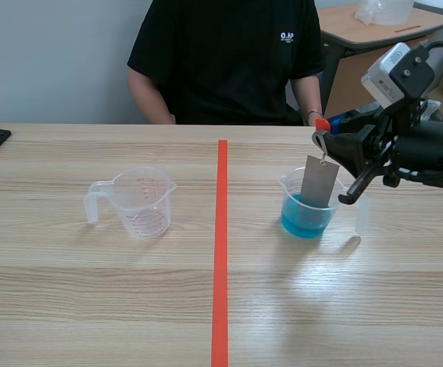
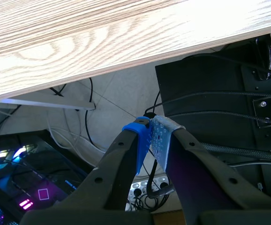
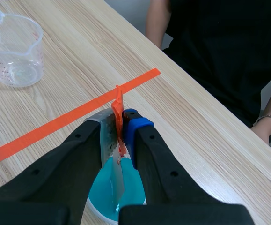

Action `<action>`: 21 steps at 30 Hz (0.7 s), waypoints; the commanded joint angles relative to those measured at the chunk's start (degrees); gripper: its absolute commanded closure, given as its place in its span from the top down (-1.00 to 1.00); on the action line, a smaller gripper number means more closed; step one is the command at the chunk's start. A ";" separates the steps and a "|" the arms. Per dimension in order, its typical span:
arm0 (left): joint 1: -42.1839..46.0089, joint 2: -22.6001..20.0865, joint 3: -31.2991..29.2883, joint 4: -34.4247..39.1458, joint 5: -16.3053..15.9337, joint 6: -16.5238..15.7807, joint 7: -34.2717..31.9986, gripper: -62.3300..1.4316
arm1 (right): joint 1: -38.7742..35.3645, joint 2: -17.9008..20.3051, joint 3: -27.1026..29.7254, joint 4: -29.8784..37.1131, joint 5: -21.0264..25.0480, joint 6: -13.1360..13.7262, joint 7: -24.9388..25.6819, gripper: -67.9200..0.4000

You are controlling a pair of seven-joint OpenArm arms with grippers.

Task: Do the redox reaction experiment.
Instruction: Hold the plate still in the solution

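Two fingers of our right gripper (image 3: 120, 126) are pinching tight on the orange clip (image 3: 118, 105). The grey metal plate (image 1: 319, 182) is hanging from it, its lower end dipping into the blue liquid (image 1: 305, 214) in the cup (image 1: 288, 183). We are judging it best to keep the plate upright and off the cup's wall. Our left gripper (image 2: 154, 140) is sitting off the table's edge, pads pressed together on nothing. An empty measuring cup (image 1: 139, 202) is standing well apart, and a person (image 1: 229, 53) is sitting opposite. Neither seems to be obstructing us.
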State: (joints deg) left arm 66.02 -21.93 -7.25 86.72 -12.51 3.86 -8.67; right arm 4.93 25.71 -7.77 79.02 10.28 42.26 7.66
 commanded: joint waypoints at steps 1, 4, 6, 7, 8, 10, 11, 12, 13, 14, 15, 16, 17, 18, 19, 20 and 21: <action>0.17 0.15 0.15 0.50 -0.35 -0.15 -0.28 -0.81 | 0.96 0.63 0.09 0.39 -0.07 0.46 -0.22 -0.94; 0.15 0.15 0.15 0.50 -0.35 -0.28 -0.52 -0.81 | 0.96 0.63 0.09 0.42 -0.07 0.46 -0.20 -0.94; 0.15 0.15 0.15 0.50 -0.35 -0.55 -0.50 -0.81 | 0.96 0.63 0.09 0.42 -0.07 0.46 -0.20 -0.94; 0.15 0.15 0.15 0.50 -0.35 -0.55 -0.48 -0.81 | 0.96 0.63 0.09 0.42 -0.07 0.46 -0.20 -0.94; 0.15 0.15 0.15 0.50 -0.35 -0.55 -0.48 -0.81 | 0.96 0.66 0.09 0.42 -0.04 0.46 -0.20 -0.94; 0.15 0.15 0.15 0.50 -0.35 -0.55 -0.48 -0.81 | 0.96 0.66 0.11 0.42 -0.04 0.46 -0.20 -0.94; 0.15 0.15 0.15 0.50 -0.35 -0.55 -0.48 -0.81 | 0.96 0.68 0.11 0.42 -0.04 0.46 -0.20 -0.94; 0.15 0.15 0.15 0.50 -0.35 -0.55 -0.48 -0.81 | 0.94 0.68 0.22 0.42 -0.04 0.46 -0.22 -0.94; 0.15 0.15 0.15 0.50 -0.35 -0.55 -0.48 -0.81 | 0.94 0.72 0.35 0.46 -0.04 0.46 -0.22 -0.94; 0.15 0.15 0.15 0.50 -0.35 -0.55 -0.48 -0.81 | 0.92 0.81 0.50 0.61 -0.04 0.46 -0.22 -0.94; 0.15 0.15 0.15 0.50 -0.35 -0.55 -0.48 -0.81 | 0.81 0.81 0.85 0.76 -0.04 0.46 -0.22 -0.94; 0.15 0.15 0.15 0.50 -0.35 -0.55 -0.48 -0.81 | 0.79 0.81 1.29 0.98 -0.02 0.46 -0.22 -0.94; 0.15 0.15 0.15 0.50 -0.35 -0.55 -0.48 -0.81 | 0.79 0.81 1.68 1.11 -0.02 0.46 -0.22 -0.94; 0.15 0.15 0.15 0.50 -0.35 -0.55 -0.48 -0.81 | 0.79 0.81 2.16 1.33 0.00 0.46 -0.24 -0.94; 0.15 0.15 0.15 0.50 -0.37 -0.59 -0.48 -0.81 | 0.79 0.81 2.64 1.66 0.00 0.46 -0.28 -0.94; 0.15 0.17 0.15 0.50 -0.37 -0.61 -0.48 -0.81 | 0.79 0.81 3.08 1.97 0.00 0.46 -0.44 -0.94; 0.15 0.15 0.15 0.50 -0.37 -0.59 -0.50 -0.81 | 0.79 0.81 3.48 2.36 0.00 0.46 -0.48 -0.94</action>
State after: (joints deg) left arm 66.02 -21.93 -7.25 86.72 -12.51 3.33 -8.38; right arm 4.86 25.74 -5.17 79.66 9.58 42.33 6.13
